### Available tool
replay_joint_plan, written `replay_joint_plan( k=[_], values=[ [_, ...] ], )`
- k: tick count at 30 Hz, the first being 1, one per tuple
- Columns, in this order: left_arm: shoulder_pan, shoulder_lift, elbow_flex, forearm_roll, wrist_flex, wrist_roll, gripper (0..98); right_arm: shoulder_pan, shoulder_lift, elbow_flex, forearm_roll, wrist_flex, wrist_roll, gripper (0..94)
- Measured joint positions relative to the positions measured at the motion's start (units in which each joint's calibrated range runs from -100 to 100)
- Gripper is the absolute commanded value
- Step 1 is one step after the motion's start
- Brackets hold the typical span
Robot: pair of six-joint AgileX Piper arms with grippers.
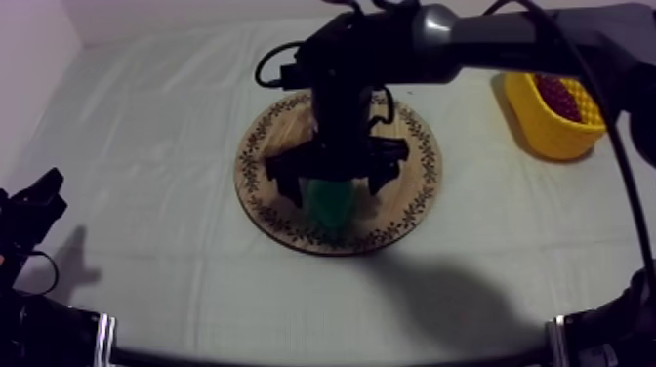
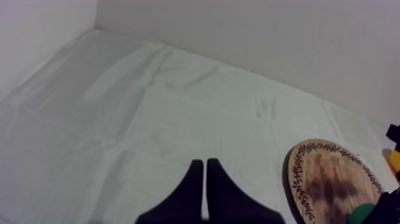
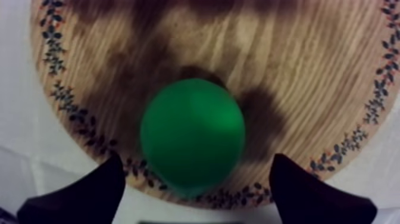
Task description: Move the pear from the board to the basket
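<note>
Now right gripper (image 1: 335, 185) hangs, fingers wide apart, over the pear (image 1: 332, 207), arm hiding much of the wooden board (image 1: 418, 161); left gripper (image 2: 205, 179) pressed together

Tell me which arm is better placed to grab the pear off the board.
Right. The right gripper hangs open directly over the pear on the wooden board; the left gripper lies shut, well off to the board's side.

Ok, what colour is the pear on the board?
The pear is plain bright green, clearest in the right wrist view.
</note>
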Motion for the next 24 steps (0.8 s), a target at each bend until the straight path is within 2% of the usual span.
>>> replay_joint_plan(
  k=[5, 7, 9, 12, 14, 18, 24],
  values=[
    [0.0, 0.0, 0.0, 0.0, 0.0, 0.0, 0.1, 0.3, 3.2, -1.1, 0.3, -1.1, 0.0, 78.0],
    [0.0, 0.0, 0.0, 0.0, 0.0, 0.0, 0.1, 0.5, 4.3, -1.6, 0.4, -1.6, 0.0, 73.9],
    [0.0, 0.0, 0.0, 0.0, 0.0, 0.0, 0.1, 0.5, 5.1, -2.2, 0.4, -2.0, 0.0, 65.7],
    [0.0, 0.0, 0.0, 0.0, 0.0, 0.0, 0.1, 0.6, 5.8, -2.8, 0.5, -2.8, 0.4, 46.8],
    [0.0, 0.0, 0.0, 0.0, 0.0, 0.0, 0.1, 0.6, 5.9, -3.0, 0.8, -3.3, 0.6, 39.4],
    [0.0, 0.0, 0.0, 0.0, 0.0, 0.0, 0.1, 0.6, 5.1, -2.8, 0.8, -3.5, 0.8, 33.7],
    [0.0, 0.0, 0.0, 0.0, 0.0, 0.0, 0.1, 1.1, 1.1, -1.1, 1.2, -3.3, 1.8, 32.5]
  ],
)
